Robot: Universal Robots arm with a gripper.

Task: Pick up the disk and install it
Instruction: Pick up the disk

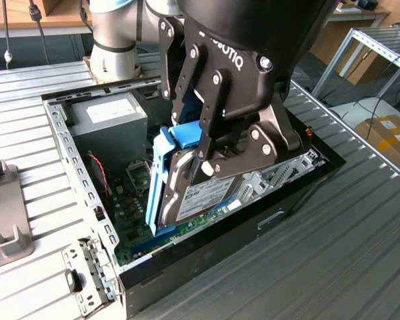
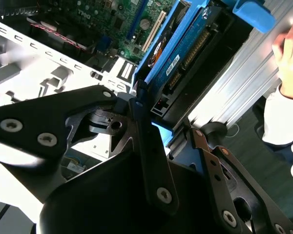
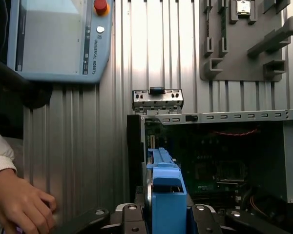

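Surface: a ribbed aluminium table (image 1: 333, 253) in a workshop. An open computer case (image 1: 59, 140) lies on it, with a grey fixture plate (image 1: 3, 213) beside the case at the exterior view's left.
Bystander: in the first wrist view a person's hand (image 3: 17, 202) rests on the table near a control pendant (image 3: 53, 39).
Gripper: the gripper (image 1: 212, 160) is clamped on the disk, its pads pressing the two broad faces near the upper end.
Disk: the disk (image 1: 187, 197) is held on edge, tilted, above the open case. Its lower end is still well above the motherboard (image 1: 130, 213) and its blue end tab (image 3: 167, 187) is uppermost.
Progress: lifted and brought over the case; judged not yet seated.
Handling: probably dense and rigid. The smooth metal faces could slip, and the circuit side and connector look fragile. The flat faces or the blue side rails (image 1: 157, 180) are the safe hold.
Print: a white label (image 1: 203, 197) on the disk, and lettering on the gripper body and the pendant, none of it read out here.
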